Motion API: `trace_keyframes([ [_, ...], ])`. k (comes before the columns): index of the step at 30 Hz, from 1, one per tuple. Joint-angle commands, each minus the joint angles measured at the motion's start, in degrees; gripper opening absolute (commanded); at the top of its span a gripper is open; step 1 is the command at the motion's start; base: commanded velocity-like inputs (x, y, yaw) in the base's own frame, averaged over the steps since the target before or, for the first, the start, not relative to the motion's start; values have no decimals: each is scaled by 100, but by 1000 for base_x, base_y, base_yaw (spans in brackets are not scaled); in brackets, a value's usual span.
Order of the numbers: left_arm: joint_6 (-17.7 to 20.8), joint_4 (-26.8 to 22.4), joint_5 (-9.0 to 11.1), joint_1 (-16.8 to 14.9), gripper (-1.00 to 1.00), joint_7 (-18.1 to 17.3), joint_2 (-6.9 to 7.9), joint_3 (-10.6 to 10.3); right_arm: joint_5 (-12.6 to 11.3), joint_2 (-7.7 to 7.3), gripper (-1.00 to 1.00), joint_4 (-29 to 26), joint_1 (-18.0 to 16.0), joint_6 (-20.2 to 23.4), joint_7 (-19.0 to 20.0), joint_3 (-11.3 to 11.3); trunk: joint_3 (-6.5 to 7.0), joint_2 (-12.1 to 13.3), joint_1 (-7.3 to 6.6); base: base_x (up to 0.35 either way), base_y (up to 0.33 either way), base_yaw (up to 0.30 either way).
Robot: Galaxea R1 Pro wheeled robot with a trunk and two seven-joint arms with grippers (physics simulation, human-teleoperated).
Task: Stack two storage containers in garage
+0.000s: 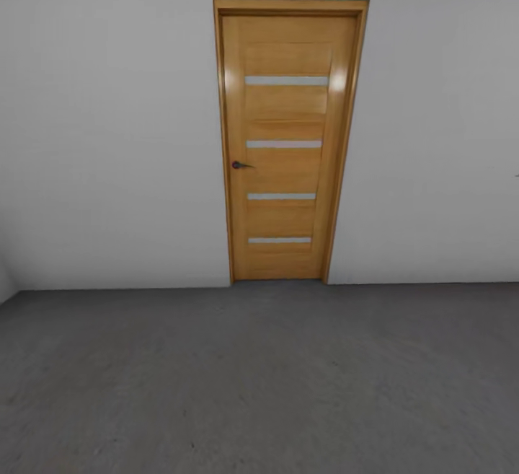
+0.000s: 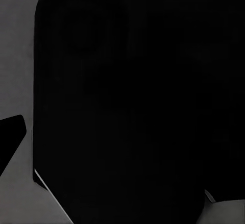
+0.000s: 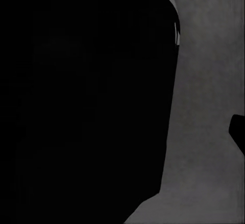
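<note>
The garage's dark grey matte floor (image 1: 259,380) lies flat below pale walls and a tan slatted door (image 1: 285,142).

A tan wooden door (image 1: 285,143) with four pale glass slats stands against pale grey walls (image 1: 108,135) above a mottled dark grey floor (image 1: 259,380).

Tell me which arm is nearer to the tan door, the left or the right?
Cannot tell. The tan door stands ahead across the grey floor, away from the robot; each wrist view faces a dark bulk and floor, which settles nothing.
</note>
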Motion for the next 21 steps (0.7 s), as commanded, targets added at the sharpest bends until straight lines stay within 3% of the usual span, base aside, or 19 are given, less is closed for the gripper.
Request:
trace_keyframes([
  [1,13,-9,50,1,100,4,0,3,41,-2,100,-1,-1,-14,-1,6,-5,-2,3,292,-213,2],
  [21,-1,-7,58,1,100,4,2,0,17,43,100,-1,-1,-9,-1,-5,-5,-2,3,284,-226,0],
])
